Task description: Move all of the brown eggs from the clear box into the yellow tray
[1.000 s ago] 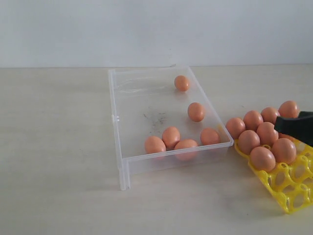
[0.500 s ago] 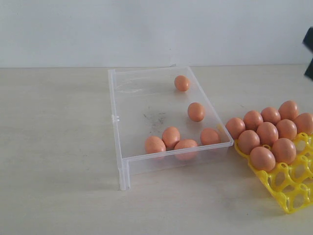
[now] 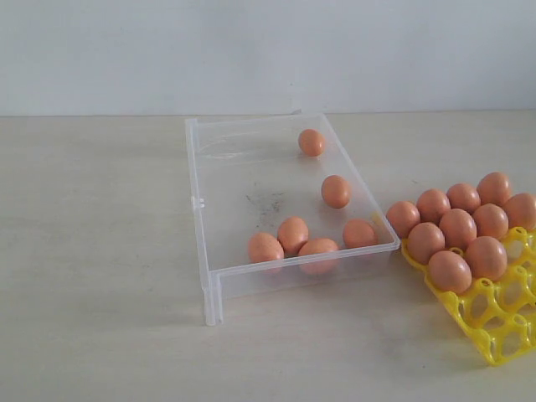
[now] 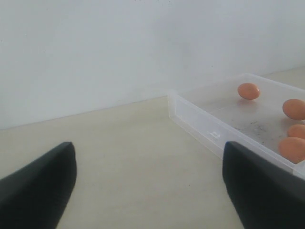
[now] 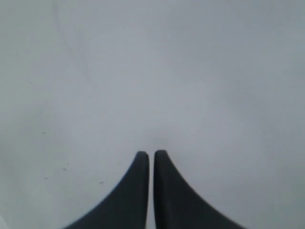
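While the exterior view takes in the whole table [image 3: 100, 276], it alone shows the yellow tray and both groups of brown eggs together. The clear box [image 3: 201, 218] lies at the middle of the table, a shallow see-through bin with low walls and faint dark scuffs on its floor. The left wrist view catches much of it, with the far end, the left long side and some eggs, below a pale wall [image 4: 119, 47].

The yellow tray [image 3: 494, 327] sits just beside the box's near right corner, set at an angle and cut by the picture's right edge. It is a bright openwork lattice of round cups.

The left gripper [image 4: 147, 186], seen only in its own wrist view, has its dark fingers spread wide with nothing but bare table between them. The right gripper [image 5: 151, 160], seen only in its wrist view, has its fingers pressed together on nothing, facing a blank pale surface.

The brown eggs [image 3: 292, 234] are smooth orange-brown ovals, all alike. Six lie in the box, four along its near end and two farther back by the right wall. Ten fill the tray's far cups, packed close.
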